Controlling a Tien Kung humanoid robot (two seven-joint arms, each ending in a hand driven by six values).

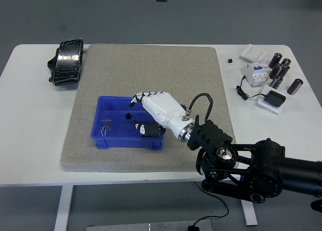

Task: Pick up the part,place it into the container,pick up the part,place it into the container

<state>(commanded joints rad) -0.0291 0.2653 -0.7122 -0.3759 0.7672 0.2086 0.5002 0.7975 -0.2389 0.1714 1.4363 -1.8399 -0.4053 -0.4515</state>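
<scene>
A blue container (126, 143) sits on the grey mat (151, 70). Inside it lie a small black part (128, 115) and a small metal piece (106, 125). My right hand (134, 113), white with black fingers, reaches in over the container's right half. Its fingers (138, 97) are stretched out above and the thumb (147, 129) lies low by the front wall, with a gap between them. The black gear does not show; the hand may hide it. The left arm is out of view.
A black pouch (65, 61) lies at the table's back left. At the right are a white circuit breaker (255, 72), several black cylinders (282, 70), a white switch plate (253, 53), a black adapter (274, 97) with its cable, and a tiny black cube (229, 61).
</scene>
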